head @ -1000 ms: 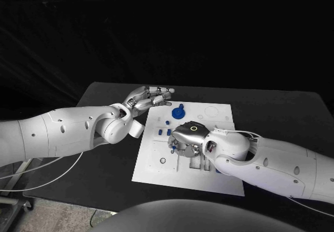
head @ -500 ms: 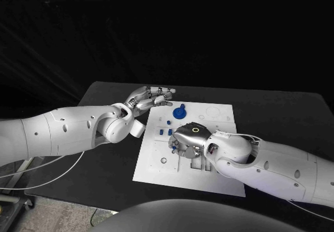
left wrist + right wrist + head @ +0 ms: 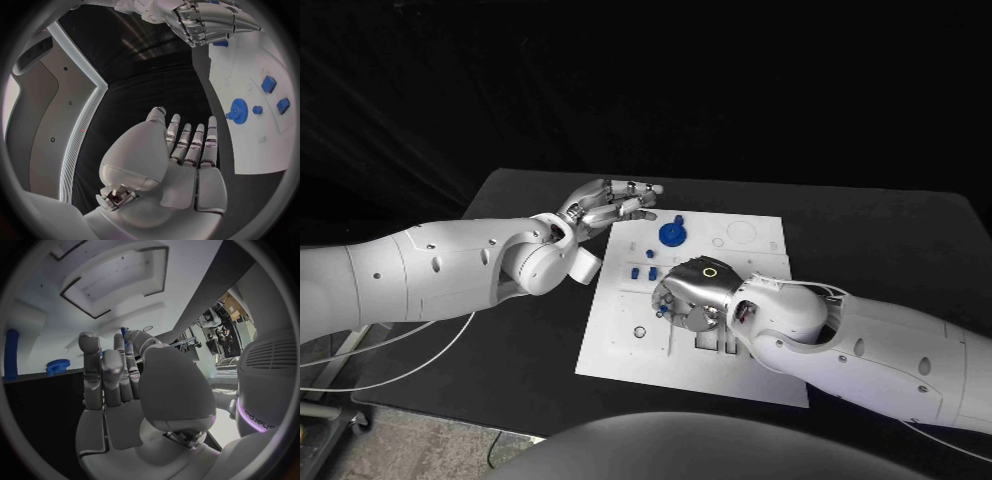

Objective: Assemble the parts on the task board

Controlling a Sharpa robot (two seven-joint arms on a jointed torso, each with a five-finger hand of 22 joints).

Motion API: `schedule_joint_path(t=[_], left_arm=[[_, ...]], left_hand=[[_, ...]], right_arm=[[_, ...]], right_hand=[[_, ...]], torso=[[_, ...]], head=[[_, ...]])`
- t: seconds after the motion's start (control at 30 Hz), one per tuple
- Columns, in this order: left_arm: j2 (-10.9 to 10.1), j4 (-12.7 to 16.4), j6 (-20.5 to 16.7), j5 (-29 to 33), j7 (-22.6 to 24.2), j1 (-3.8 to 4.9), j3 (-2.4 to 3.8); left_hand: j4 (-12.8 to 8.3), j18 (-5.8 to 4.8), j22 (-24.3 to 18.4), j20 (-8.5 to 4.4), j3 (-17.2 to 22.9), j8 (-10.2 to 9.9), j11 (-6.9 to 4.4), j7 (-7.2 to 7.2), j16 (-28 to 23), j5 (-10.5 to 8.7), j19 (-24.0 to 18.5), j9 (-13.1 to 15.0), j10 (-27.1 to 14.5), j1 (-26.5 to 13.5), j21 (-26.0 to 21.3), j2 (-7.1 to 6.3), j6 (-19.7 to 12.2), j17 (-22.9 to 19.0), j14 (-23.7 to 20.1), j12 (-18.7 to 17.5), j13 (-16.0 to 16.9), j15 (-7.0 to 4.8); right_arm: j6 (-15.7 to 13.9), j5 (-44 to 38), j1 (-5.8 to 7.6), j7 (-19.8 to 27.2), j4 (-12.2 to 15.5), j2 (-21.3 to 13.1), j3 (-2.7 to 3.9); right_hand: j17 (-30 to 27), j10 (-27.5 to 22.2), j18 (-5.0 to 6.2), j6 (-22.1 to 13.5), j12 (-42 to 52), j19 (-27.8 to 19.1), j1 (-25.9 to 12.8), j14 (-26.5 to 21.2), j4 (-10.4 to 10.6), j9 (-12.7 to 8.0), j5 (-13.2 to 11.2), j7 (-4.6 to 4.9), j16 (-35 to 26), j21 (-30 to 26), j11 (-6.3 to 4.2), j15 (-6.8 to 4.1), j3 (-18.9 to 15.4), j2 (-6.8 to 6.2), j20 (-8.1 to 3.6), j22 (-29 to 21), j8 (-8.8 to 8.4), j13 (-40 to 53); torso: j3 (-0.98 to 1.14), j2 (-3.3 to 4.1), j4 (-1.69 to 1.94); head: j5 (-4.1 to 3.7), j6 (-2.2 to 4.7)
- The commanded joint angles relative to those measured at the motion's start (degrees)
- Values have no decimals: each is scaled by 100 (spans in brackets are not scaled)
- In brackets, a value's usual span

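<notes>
Blue plastic parts are sitting on the flat white task board (image 3: pixel 625 330) in the middle of the black counter (image 3: pixel 877 235): a toothed blue gear (image 3: pixel 672 235) and small blue blocks (image 3: pixel 640 272) beside it. They are probably light, stiff and smooth, best pinched by their edges. The right robot hand (image 3: pixel 689 295) is held up over the board's middle with fingers curled; whether it is grasping anything I cannot tell. The left robot hand (image 3: pixel 607 206) is hovering released, fingers apart, at the board's far corner. Black curtains are closing in the room.

Two smooth white arms carry thin white cables; each ends in a silver hand: left (image 3: pixel 606 207), right (image 3: pixel 692 293), jointed metal fingers.
</notes>
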Motion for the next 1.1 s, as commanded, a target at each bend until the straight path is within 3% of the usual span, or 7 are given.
schedule_joint_path(t=[0.03,0.27,0.57,1.1], left_arm=[[14,-2,140,-33,-13,-4,1],[18,-9,157,-36,-56,-5,-1],[31,-31,187,-38,-94,-13,-3],[41,-61,208,-43,-156,-27,-6]], left_hand=[[14,-81,-8,3,34,37,2,-6,24,37,51,6,32,67,29,1,29,-6,38,11,7,-9],[11,-81,-11,3,46,40,9,-1,28,39,52,6,35,82,30,9,39,-7,38,14,6,-7],[8,-81,-14,3,58,44,16,6,33,41,55,7,44,98,31,16,54,-6,42,23,7,-4],[14,-81,-21,2,77,55,35,21,48,42,61,9,57,115,33,32,85,-5,55,36,9,1]], right_arm=[[-73,-22,-11,2,3,-5,-2],[-117,-22,-14,-11,-42,9,-2],[-205,-27,-47,-10,-80,59,-2],[-304,-2,-101,-6,-63,78,-2]], right_hand=[[-5,14,72,44,-17,-53,15,-38,-44,9,6,-19,-30,-2,-28,-7,8,-36,1,361,32,-4],[-15,22,76,55,-15,-59,36,-42,-69,2,3,-21,-39,-8,-33,-13,13,-37,-2,360,26,-4],[-22,34,74,95,-16,-67,58,-41,-124,-31,-210,-18,-36,15,-34,-15,-6,-17,-4,359,-10,-4],[-15,46,74,131,-15,-69,61,-33,-147,-49,-343,-25,-20,36,-41,-17,-26,1,-4,359,-26,-3]], torso=[[2,4,1],[-1,6,0],[-1,5,3],[0,4,1]], head=[[-5,1],[-7,1],[-18,1],[-7,1]])
